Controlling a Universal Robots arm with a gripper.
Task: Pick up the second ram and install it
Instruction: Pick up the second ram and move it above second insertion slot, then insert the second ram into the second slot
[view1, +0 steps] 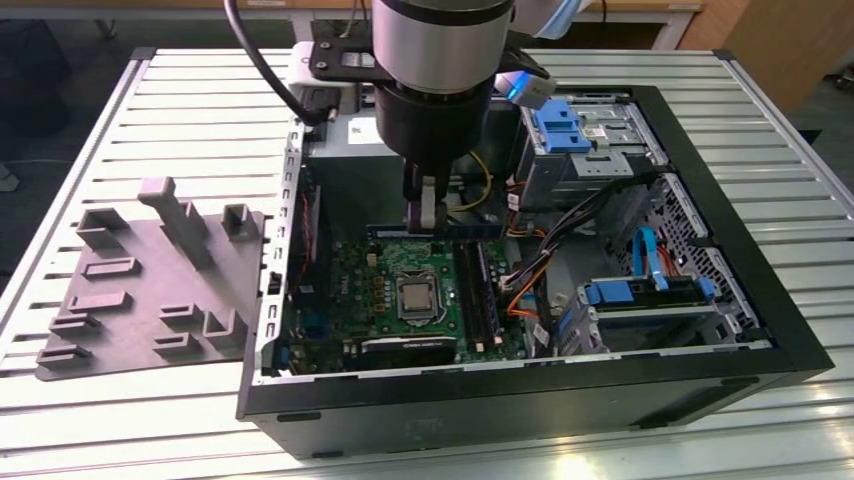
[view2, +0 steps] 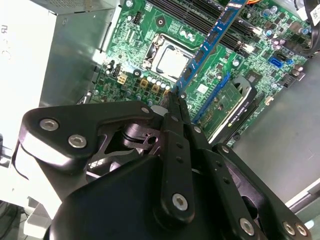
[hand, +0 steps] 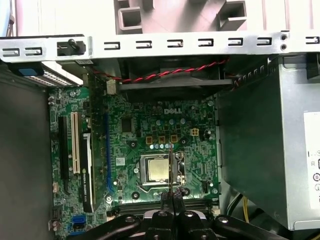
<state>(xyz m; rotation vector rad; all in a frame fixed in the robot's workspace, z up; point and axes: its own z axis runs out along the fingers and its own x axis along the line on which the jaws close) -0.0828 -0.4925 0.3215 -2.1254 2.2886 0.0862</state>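
Toward the exterior view's left edge of the slatted metal table (view1: 174, 100) sits a grey moulded parts holder (view1: 140, 290). Beside it, mid-table, lies the open black computer case (view1: 534, 395), its green motherboard (view1: 387, 290) facing up. Above the board's far edge hangs the black two-fingered gripper (view1: 424, 215), pinched tight on the slim dark-blue memory stick (view1: 461, 229), which it holds clear of the board. The stick's long axis runs left to right in the exterior view, and I judge that crosswise to the long black memory slots (view1: 477, 290), just right of the gripper and nearer the case's front wall. Blue drive-bay clips (view1: 567, 125) and loose cables crowd the case's right side.
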